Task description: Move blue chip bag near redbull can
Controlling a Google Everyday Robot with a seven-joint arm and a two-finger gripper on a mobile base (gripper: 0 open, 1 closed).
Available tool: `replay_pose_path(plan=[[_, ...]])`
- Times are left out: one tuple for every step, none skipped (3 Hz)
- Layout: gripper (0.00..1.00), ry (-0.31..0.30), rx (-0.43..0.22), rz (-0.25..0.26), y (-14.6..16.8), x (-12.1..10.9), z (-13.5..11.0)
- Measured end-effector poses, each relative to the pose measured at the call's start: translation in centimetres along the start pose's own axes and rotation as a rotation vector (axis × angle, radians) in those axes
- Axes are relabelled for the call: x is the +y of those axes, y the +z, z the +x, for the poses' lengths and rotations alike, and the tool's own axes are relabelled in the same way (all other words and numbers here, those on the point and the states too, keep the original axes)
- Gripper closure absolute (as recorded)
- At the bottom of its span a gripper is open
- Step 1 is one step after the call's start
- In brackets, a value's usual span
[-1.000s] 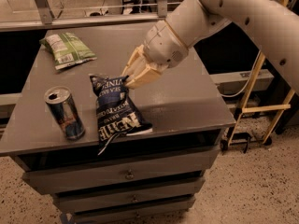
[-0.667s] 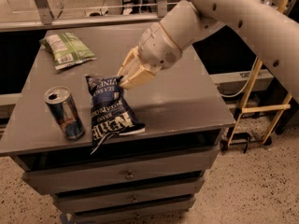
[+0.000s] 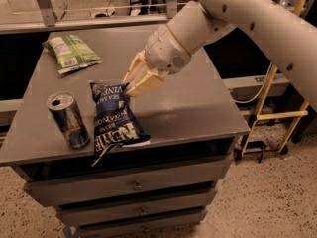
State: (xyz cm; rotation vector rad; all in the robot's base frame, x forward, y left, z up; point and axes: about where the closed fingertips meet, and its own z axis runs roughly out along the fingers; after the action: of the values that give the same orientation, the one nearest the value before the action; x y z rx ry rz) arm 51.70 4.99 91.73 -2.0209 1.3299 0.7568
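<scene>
The blue chip bag (image 3: 113,119) is crinkled dark navy foil with white lettering. It lies lengthwise near the front of the grey cabinet top (image 3: 193,108), its lower end hanging slightly over the front edge. The redbull can (image 3: 68,119) stands upright just left of it, a small gap between them, its silver top open. My gripper (image 3: 130,87) comes in from the upper right on a white arm and its cream fingers are opening at the bag's top edge.
A green-and-white chip bag (image 3: 72,52) lies at the back left of the cabinet top. Drawers (image 3: 136,185) sit below the front edge. A yellow-framed stand (image 3: 277,114) stands to the right on the speckled floor. Metal framing runs behind the cabinet.
My gripper has slid the blue chip bag leftward and toward the front, so it now lies closer to the redbull can. The can has not moved.
</scene>
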Motion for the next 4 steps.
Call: replay_pose_path(plan=[[0.14, -0.002, -0.001, -0.002, 0.2, 0.0, -0.1], [0.00, -0.004, -0.002, -0.004, 0.3, 0.0, -0.2], [0.00, -0.005, -0.001, -0.004, 0.3, 0.0, -0.2], [0.00, 0.008, 0.041, 0.070, -3.1, 1.2, -0.2]])
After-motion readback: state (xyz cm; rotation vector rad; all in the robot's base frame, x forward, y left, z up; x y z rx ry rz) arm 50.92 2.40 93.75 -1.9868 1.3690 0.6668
